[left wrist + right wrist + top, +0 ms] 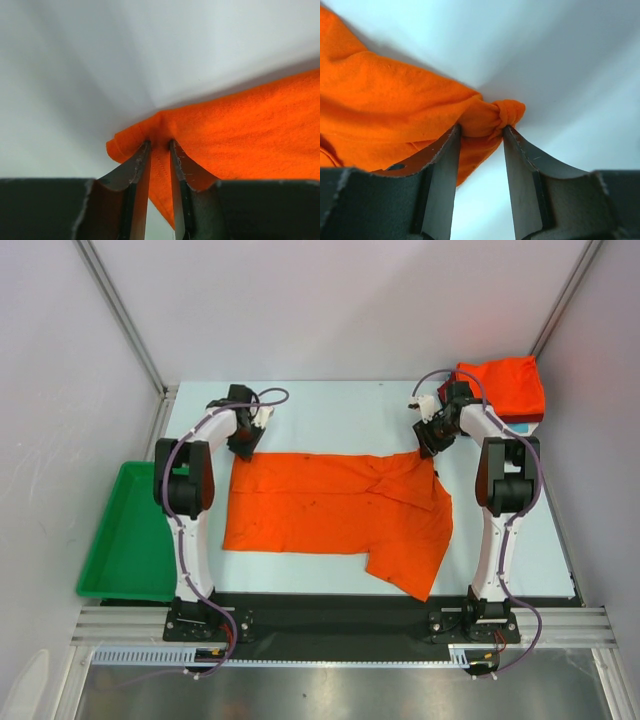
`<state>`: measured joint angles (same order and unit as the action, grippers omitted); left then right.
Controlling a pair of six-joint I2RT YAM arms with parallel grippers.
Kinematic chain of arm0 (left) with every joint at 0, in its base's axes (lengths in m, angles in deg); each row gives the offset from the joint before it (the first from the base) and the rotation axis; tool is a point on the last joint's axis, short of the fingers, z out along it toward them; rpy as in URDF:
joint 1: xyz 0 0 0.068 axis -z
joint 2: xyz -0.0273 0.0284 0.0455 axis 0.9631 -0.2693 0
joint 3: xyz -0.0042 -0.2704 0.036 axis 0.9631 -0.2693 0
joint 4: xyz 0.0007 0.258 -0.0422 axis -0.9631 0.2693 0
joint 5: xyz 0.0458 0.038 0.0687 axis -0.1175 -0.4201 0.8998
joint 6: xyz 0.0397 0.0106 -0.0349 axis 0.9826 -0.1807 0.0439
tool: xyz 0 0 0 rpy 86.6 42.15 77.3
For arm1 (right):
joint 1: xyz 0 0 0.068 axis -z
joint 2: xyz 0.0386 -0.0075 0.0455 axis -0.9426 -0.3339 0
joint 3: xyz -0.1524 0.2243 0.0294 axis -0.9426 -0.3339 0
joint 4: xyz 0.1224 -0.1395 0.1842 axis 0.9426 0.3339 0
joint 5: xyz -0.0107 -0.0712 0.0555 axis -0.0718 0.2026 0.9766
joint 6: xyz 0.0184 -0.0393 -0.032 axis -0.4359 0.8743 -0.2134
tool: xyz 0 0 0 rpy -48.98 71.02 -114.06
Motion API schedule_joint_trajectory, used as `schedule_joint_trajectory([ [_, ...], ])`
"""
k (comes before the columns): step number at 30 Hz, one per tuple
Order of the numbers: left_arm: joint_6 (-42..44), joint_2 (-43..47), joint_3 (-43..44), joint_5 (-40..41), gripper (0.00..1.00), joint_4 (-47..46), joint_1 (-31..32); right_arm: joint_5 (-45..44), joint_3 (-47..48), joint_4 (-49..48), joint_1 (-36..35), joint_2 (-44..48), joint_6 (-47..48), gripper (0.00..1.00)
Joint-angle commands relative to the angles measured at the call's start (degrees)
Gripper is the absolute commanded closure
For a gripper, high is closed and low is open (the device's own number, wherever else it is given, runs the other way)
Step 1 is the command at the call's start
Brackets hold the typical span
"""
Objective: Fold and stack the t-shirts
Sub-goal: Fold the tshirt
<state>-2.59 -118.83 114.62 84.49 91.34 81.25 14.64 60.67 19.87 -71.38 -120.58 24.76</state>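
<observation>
Orange t-shirt (pixel 335 505): soft knit, flat, irregular rectangle.
Left gripper (pixel 159 145): narrow dark jaws pinching its hemmed corner.
Right gripper (pixel 481 129): wider, clamping a bunched corner.

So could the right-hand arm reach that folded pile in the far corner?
Probably yes. The folded pile lies just beside the right gripper with nothing between them. But that gripper is pinching a corner of the spread orange shirt, so it would likely need to let go first.

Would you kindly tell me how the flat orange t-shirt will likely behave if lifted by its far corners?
Probably floppy: the orange t-shirt bunches up at the right gripper. Likely light, sagging in the middle, since it is thin cloth; its near-right flap would probably dangle.
</observation>
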Motion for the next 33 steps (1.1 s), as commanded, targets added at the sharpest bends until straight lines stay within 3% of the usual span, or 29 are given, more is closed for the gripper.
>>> schedule_joint_trajectory([
  [1,0.31,-5.95,0.95,5.0,0.74,-4.56,-1.16,-4.16,3.24,-3.6,0.45,-2.04,-0.8,0.55],
  [18,2.33,-12.2,17.56,11.85,0.71,-6.58,-1.16,-9.52,18.0,-8.17,0.45,-11.89,-3.7,0.55],
  [28,1.89,3.26,14.76,15.37,0.61,-10.09,5.69,-3.99,15.64,-7.2,0.01,3.3,-5.02,0.52],
  [33,0.75,10.82,5.63,13.09,0.61,-8.08,8.86,0.23,9.67,-5.62,-2.01,12.01,-4.4,0.51],
])
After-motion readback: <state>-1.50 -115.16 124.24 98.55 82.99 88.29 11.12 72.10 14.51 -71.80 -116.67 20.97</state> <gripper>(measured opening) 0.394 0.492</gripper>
